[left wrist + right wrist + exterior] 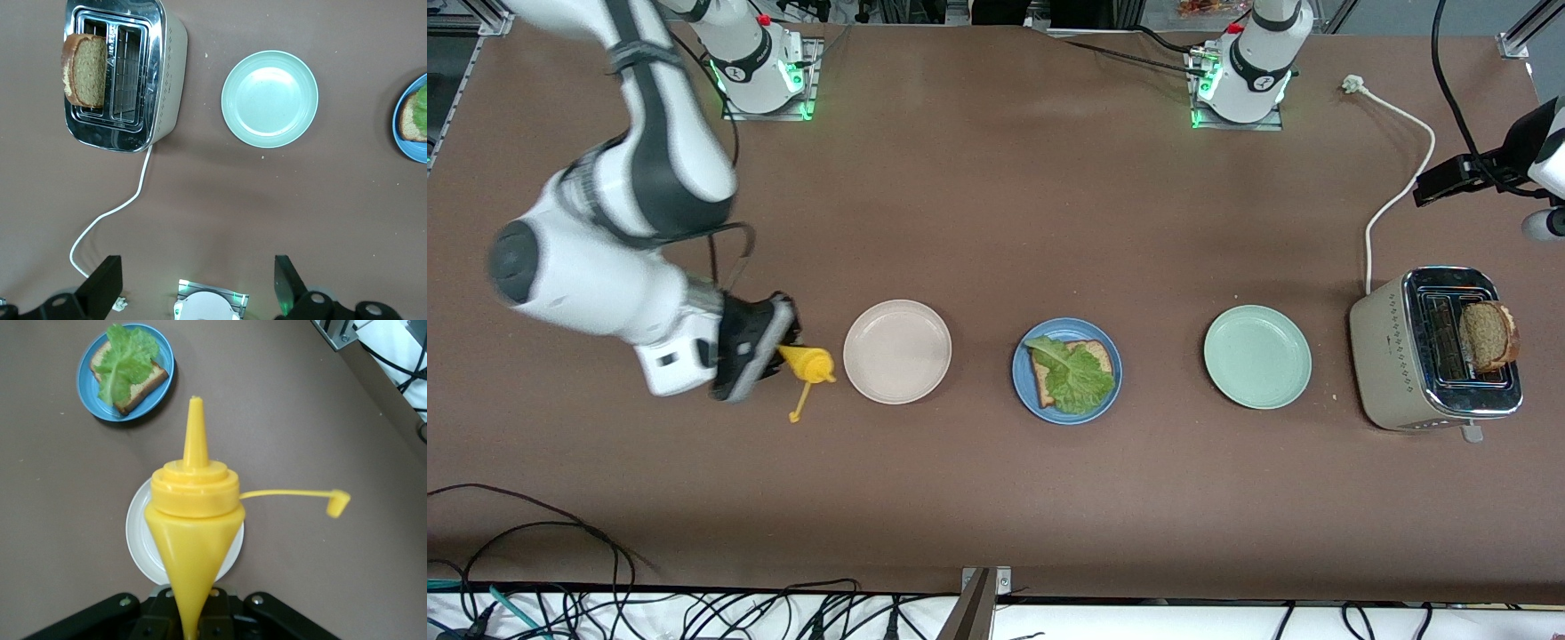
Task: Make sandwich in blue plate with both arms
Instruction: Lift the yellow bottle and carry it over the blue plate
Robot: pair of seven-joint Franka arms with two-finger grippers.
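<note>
The table [996, 516] carries a toaster [1405, 356] at the left arm's end, with one bread slice [1489, 336] standing up out of a slot. A white cord [1396, 187] runs from the toaster toward the left arm's base. Three plates sit in a row: a mint plate [1257, 356] nearest the toaster, the blue plate [1067, 371] in the middle, and a cream plate [897, 351] toward the right arm's end.

The right arm [631, 178] reaches down over its end of the table. The right gripper [769, 351] is clamped on a yellow bottle [809, 363], held tipped just beside the cream plate, its open cap [794, 415] dangling on a strap. It seems lifted off the table, though that is hard to judge.

The left gripper [197, 280] waits high over the toaster's end of the table, jaws spread wide and holding nothing.

On the blue plate lies a second slice [1089, 356] with a lettuce leaf [1074, 375] on top.
</note>
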